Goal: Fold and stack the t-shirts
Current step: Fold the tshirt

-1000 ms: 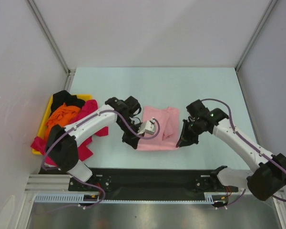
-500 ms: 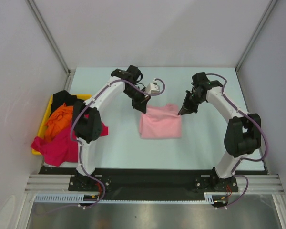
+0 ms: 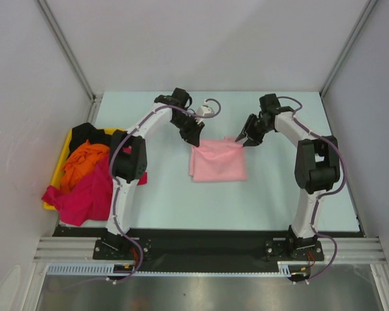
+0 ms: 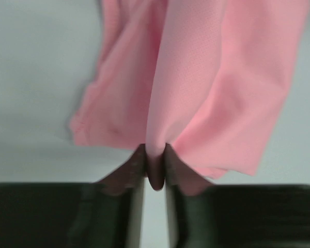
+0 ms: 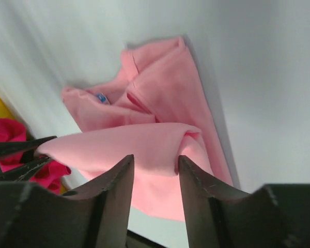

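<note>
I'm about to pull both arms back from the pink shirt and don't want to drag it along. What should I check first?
1. Left gripper free of the pink t-shirt: not ok, a fold of cloth is pinched between its jaws.
2. Right gripper free of cloth: cannot tell; its jaws stand apart, but cloth bulges at the gap.
3. Far edge lying flat: not ok, it is raised at both grippers.
4. Other t-shirts out of the way: ok, heaped at the yellow tray on the left, apart from the pink one.
5. Bare table around the shirt: ok.
</note>
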You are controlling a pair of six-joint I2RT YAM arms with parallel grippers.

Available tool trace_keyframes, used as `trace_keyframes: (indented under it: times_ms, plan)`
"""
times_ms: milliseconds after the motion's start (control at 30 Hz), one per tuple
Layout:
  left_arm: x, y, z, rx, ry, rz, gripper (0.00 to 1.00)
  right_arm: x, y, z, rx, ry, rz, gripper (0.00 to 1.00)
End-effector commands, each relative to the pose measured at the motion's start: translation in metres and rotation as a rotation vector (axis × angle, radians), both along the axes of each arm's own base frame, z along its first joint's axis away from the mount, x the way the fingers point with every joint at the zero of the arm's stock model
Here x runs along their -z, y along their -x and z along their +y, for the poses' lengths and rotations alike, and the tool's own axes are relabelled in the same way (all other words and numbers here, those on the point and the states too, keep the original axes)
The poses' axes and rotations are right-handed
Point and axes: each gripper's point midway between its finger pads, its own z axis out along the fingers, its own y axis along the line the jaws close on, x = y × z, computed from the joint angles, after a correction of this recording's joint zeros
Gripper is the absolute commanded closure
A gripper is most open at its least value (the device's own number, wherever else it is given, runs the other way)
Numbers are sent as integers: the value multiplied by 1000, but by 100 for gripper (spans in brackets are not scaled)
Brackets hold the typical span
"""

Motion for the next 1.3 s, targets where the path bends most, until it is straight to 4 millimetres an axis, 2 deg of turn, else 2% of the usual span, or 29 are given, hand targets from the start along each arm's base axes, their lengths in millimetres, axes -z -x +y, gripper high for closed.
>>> trace_keyframes:
  times_ms: [0,33,67,167,200,233,267,333,367,400,433,467,500,533,600,633,667,700,767,900,933,1067,1167,1267]
  plan:
    - [-12,-54,-6,-147,43,-126,69,-15,-48,-2,74,-25,-129,53]
    - [-5,-61,-6,-193,30,-122,63,-11,-55,-6,92,-17,-138,49]
    - [-6,-77,-6,-229,28,-181,55,-8,-63,-15,120,1,-158,47]
    - [-5,-107,1,-342,-8,-257,43,-16,-90,-25,144,9,-260,44]
    - [-9,-117,2,-374,-1,-281,40,-24,-99,-29,147,9,-300,43]
    - [-23,-127,5,-421,16,-290,40,-31,-102,-32,141,20,-326,43]
    - [-27,-124,7,-437,16,-264,40,-47,-108,-35,136,38,-374,43]
    - [-41,-116,10,-445,42,-223,41,-57,-101,-36,70,116,-423,46]
    - [-68,-105,12,-443,74,-232,41,-64,-85,-33,38,142,-433,46]
    - [-74,-94,8,-424,110,-212,41,-62,-75,-30,-16,178,-450,46]
    - [-54,-70,11,-407,102,-145,40,-61,-62,-18,-57,190,-456,46]
    - [-58,-59,8,-389,127,-138,41,-57,-52,-16,-77,207,-453,48]
    - [-81,-53,5,-374,183,-193,42,-52,-36,-13,-102,214,-454,54]
    - [-64,-36,0,-346,164,-164,44,-48,-27,-3,-130,229,-457,59]
    - [-57,-22,-7,-304,144,-154,51,-40,-17,5,-145,213,-451,71]
    - [-53,-12,-19,-257,147,-135,52,-37,-13,15,-146,162,-429,73]
    - [-44,-2,-22,-234,129,-85,53,-30,-12,17,-143,142,-403,76]
    - [-38,0,-26,-221,125,-64,52,-18,-11,20,-140,128,-369,81]
    - [-20,-1,-33,-217,98,-23,52,-6,-11,25,-137,101,-330,84]
    - [4,-24,-33,-257,45,-31,52,12,-26,32,-133,86,-308,84]
    - [8,-32,-34,-273,40,-36,52,14,-36,33,-129,93,-313,83]
    - [8,-60,-38,-339,45,-108,48,21,-61,29,-77,115,-315,78]
    - [9,-73,-40,-369,54,-134,47,29,-72,28,-47,106,-308,78]
    - [25,-77,-35,-387,4,-136,47,36,-75,25,-18,105,-289,75]
